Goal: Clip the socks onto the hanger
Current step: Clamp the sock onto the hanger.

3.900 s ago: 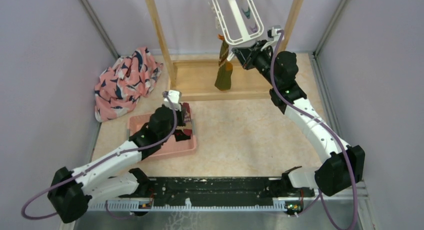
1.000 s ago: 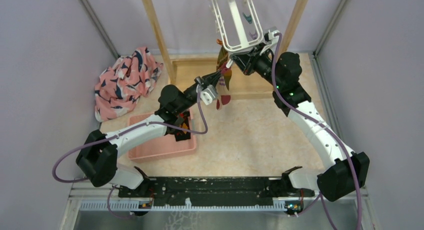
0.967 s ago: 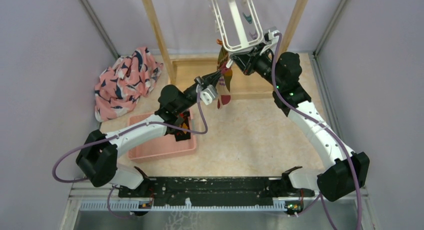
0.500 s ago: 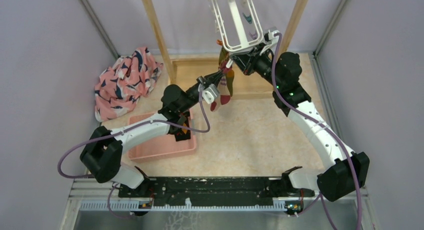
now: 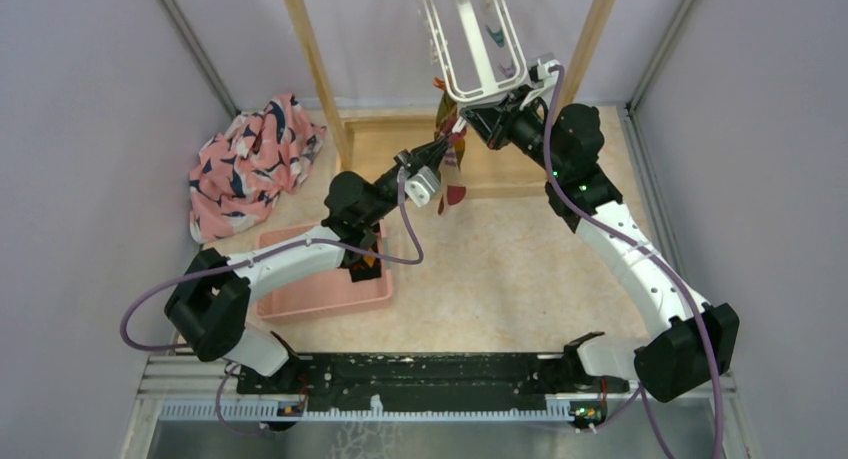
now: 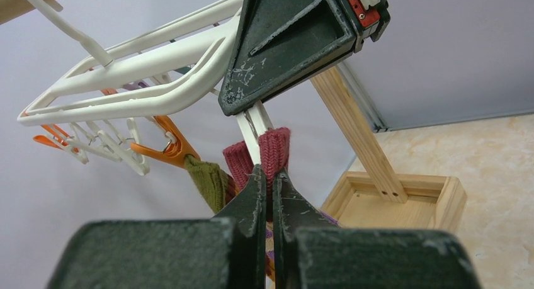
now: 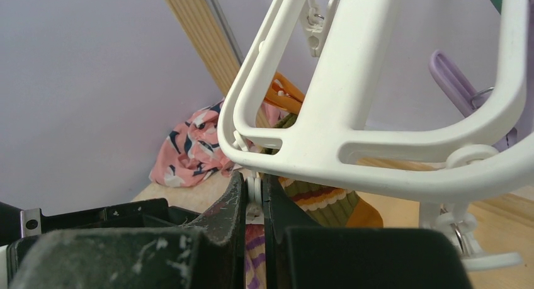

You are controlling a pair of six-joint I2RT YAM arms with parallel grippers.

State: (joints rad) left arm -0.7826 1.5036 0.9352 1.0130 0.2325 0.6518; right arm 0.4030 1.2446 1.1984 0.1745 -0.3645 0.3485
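Note:
The white hanger (image 5: 470, 39) hangs from the wooden rack; it also shows in the left wrist view (image 6: 126, 87) and the right wrist view (image 7: 352, 131). My right gripper (image 5: 472, 119) (image 7: 254, 182) is shut on a white clip (image 7: 254, 198) under the hanger's near corner. My left gripper (image 5: 440, 151) (image 6: 267, 175) is shut on the dark red cuff (image 6: 275, 147) of a striped sock (image 5: 452, 184) and holds it up against that clip (image 6: 255, 131). An olive-green striped sock (image 6: 204, 179) (image 7: 327, 201) hangs from an orange clip (image 6: 167, 152) just behind.
A pink tray (image 5: 310, 294) at the left holds more socks (image 5: 365, 264) under my left arm. A pink patterned cloth (image 5: 250, 164) lies at the far left. The wooden rack's posts (image 5: 315, 59) and base (image 5: 400, 164) stand behind the grippers.
My left arm rose from the pink tray with the sock and, over the last few seconds, moved it up and right to the clip. My right gripper stayed at the hanger.

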